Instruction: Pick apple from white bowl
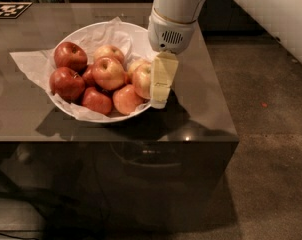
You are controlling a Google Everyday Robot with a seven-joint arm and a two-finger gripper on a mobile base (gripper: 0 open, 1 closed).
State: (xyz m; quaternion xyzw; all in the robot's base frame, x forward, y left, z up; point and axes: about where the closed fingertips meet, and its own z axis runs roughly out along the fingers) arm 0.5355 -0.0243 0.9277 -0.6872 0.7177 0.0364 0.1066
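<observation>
The white bowl (80,34) stands on a dark glossy table, lined with crumpled white paper and holding several apples. The apple (141,79), yellow-green with a pink blush, lies at the bowl's right side. My gripper (157,95) hangs from the white arm and reaches down over the bowl's right rim, right against the apple's right side. The apple rests among the others in the bowl. Its sticker is hidden.
Dark red apples (69,56) lie at the bowl's left, and a yellow-red apple (109,72) lies in the middle. The paper (30,64) spills over the left rim. The table's front edge (141,140) and right edge are close to the bowl. A black-and-white marker (8,9) lies at the far left.
</observation>
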